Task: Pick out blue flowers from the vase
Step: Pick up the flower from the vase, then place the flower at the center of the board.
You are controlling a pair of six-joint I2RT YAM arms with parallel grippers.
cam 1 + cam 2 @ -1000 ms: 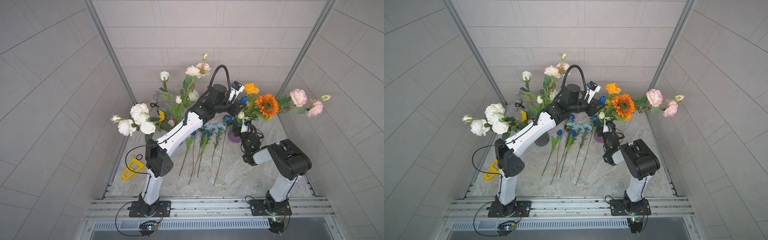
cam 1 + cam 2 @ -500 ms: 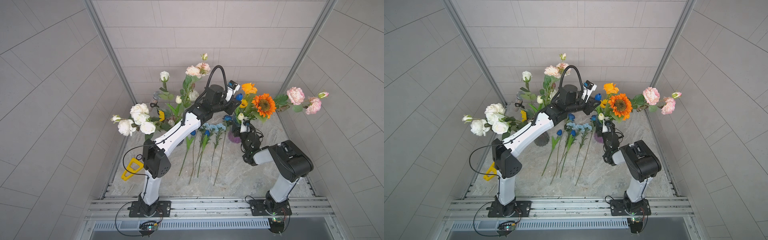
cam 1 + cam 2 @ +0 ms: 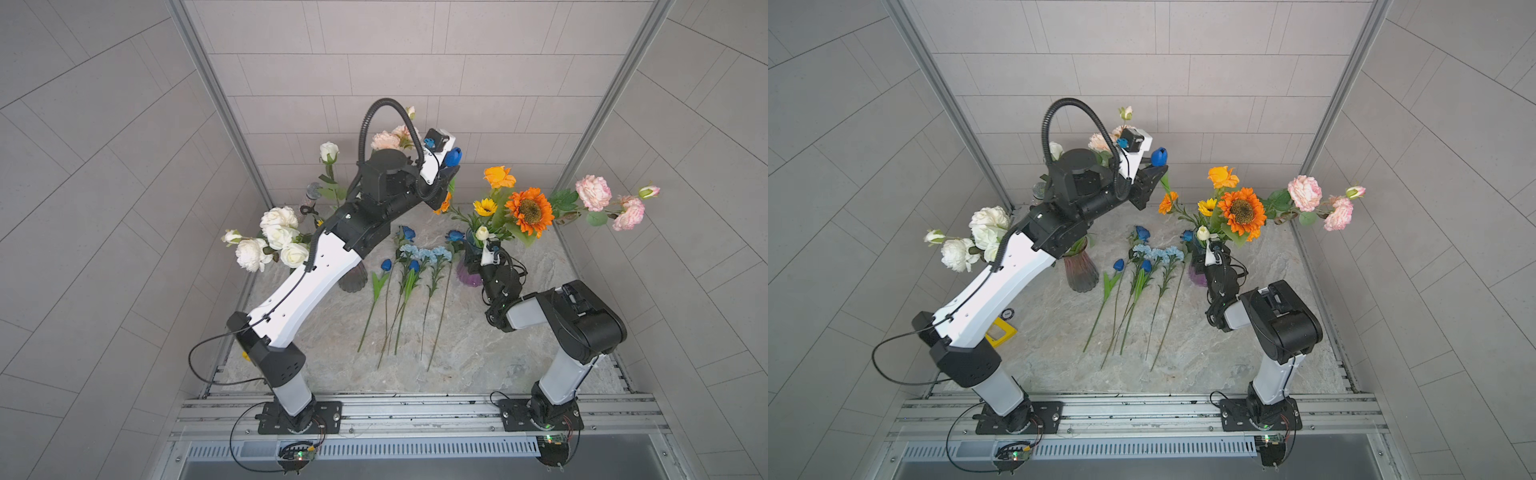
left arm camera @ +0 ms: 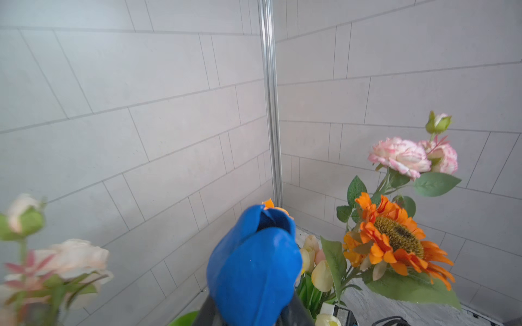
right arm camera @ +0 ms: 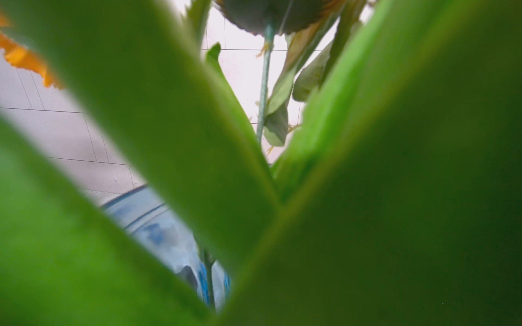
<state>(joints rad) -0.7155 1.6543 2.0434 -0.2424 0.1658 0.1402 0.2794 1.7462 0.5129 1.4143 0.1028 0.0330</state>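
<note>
Standing purple vase, orange sunflower inside

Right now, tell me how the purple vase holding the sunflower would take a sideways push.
The purple vase probably tips easily: long stems carry the sunflower and pink blooms high and far to one side. It looks like glass, so likely fragile, and it may slide on the smooth marbled tabletop.

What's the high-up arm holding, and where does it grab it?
The left gripper pinches a blue tulip bud by its stem, just under the bloom.
</note>
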